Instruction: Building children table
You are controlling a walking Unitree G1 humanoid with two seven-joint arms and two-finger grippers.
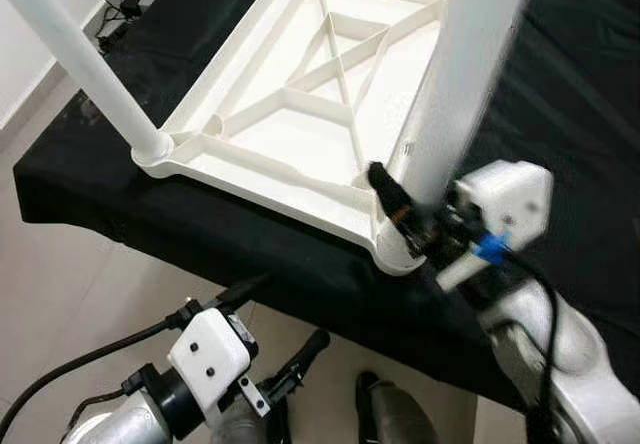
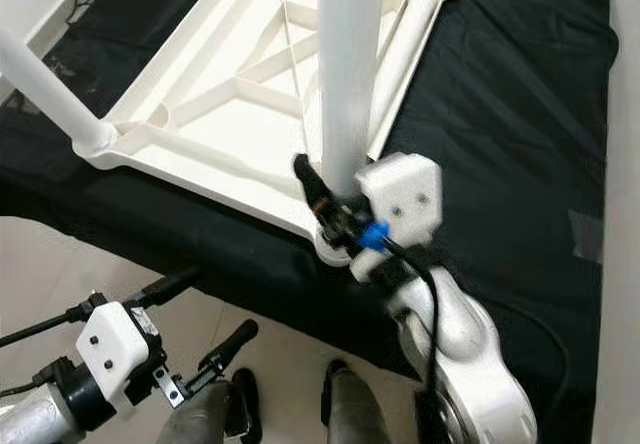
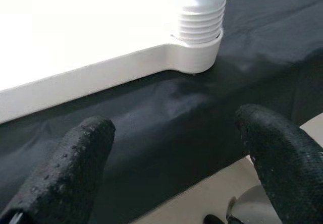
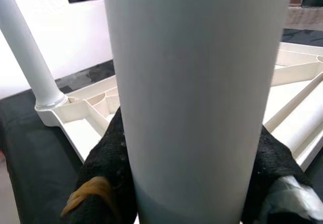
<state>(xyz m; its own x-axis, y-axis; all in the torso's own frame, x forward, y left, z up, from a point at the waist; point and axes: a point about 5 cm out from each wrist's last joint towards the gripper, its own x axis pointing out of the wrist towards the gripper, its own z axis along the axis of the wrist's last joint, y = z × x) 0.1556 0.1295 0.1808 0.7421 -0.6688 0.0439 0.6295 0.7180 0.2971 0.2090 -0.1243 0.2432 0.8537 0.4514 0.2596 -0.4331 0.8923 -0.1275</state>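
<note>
White tabletop (image 1: 300, 114) is laid upside down, ribbed underside up, on a black cloth (image 2: 520, 94) over the table. One leg (image 1: 80, 59) is already seated in the near left corner socket. A second leg (image 2: 350, 74) stands upright in the near right corner socket (image 3: 194, 57), and is gripped low down by the right hand (image 2: 335, 209), both black fingers pressed against the tube as seen in the right wrist view. In the left wrist view, thread ridges are exposed above the socket, so the leg is judged not fully screwed home. Another loose leg (image 2: 405, 49) lies in the tray along the right rim. The left hand (image 3: 176, 168) is held low in front of the table edge, fingers spread, nothing between them. Risks noted: the leg could be cross-threaded if it is turned while tilted; the smooth tube could slip through the fingers during twisting, given the low grip; the tabletop, unheld and close to the table edge, could rotate or slide on the cloth under torque, since the left hand is not bracing it.
</note>
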